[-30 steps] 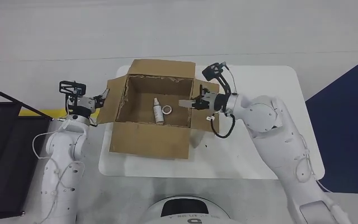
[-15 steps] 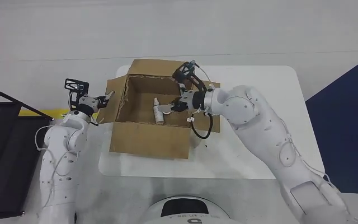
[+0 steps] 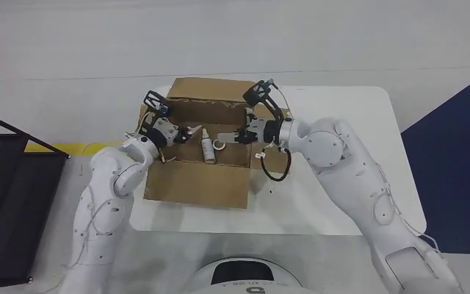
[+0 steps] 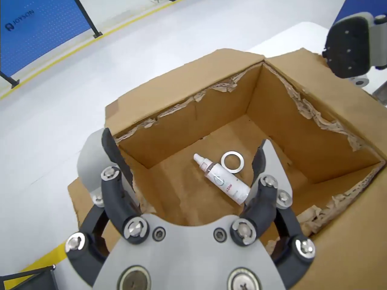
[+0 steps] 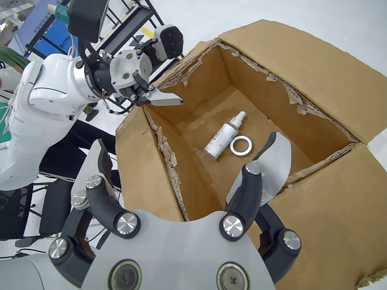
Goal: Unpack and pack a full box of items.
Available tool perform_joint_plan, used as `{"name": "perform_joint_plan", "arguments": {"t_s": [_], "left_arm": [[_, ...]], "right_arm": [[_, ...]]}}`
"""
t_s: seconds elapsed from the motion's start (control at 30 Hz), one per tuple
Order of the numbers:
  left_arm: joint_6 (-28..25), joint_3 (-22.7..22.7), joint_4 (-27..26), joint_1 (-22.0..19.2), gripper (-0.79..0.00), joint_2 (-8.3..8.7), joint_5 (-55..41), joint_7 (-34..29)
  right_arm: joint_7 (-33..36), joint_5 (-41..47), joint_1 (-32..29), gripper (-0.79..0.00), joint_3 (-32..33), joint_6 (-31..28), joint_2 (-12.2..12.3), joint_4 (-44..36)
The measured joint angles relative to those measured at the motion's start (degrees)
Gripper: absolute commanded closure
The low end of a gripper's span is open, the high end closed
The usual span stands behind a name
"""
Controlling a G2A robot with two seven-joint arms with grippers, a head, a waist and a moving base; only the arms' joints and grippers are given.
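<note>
Left gripper [image 4: 184, 147]: jaws wide apart, nothing held, poised at the left rim of the box [image 4: 302, 140] and tilted down toward its floor. Right gripper [image 5: 187, 143]: also spread wide and empty, at the opposite rim, facing the left one across the opening. Box: open, standing on the table [image 3: 367, 103], its flaps folded outward. Contents, as we count them: one white bottle [image 4: 223, 182] lying on its side near the middle of the floor, and one flat metal ring [image 4: 223, 162] just beside the bottle's upper body; we cannot tell whether the two touch. Progress, in our judgement: the box holds only these two pieces, so either the unpacking is nearly done or the packing has barely begun, and we cannot say which. Whichever it is, both pieces are loose and neither gripper has one in hand. Edges: the top rims of the walls are torn and ragged, with corrugated shreds standing inward along the far and side walls; we judge that a finger could snag on them. The walls are deep, so any pick calls for a steep descent. Room: the floor around the bottle is bare cardboard on every side but the ring's, wide enough for open fingers. We judge the opening roomy for one gripper and crowded for two at once. The ring lies flat and thin, and is likely the harder pick.
</note>
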Motion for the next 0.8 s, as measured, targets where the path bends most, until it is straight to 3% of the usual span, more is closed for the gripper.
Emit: {"name": "perform_joint_plan", "arguments": {"t_s": [0.2,0.43,0.63,0.8], "left_arm": [[1.09,3.41,3.66,-1.97,-0.785,-0.17,-0.87,-4.69],[6.02,11.91,9.22,-5.82,-0.785,-1.18,3.35,-12.15],[15.31,15.06,15.23,-10.12,-0.785,-2.7,-6.83,-21.61],[18.18,15.4,19.22,-13.01,-0.785,-3.17,-11.39,-24.78]], "right_arm": [[-0.4,-0.65,-2.34,-0.785,1.68,0.03,0.57,-2.29],[-0.48,0.1,-4.16,-0.785,3.99,-1.18,1.19,-3.15],[-0.52,0.62,-4.63,-0.785,4.37,-1.98,1.42,-2.95],[-0.98,0.77,-5.33,-0.785,5.0,-2.69,1.67,-2.67]]}}
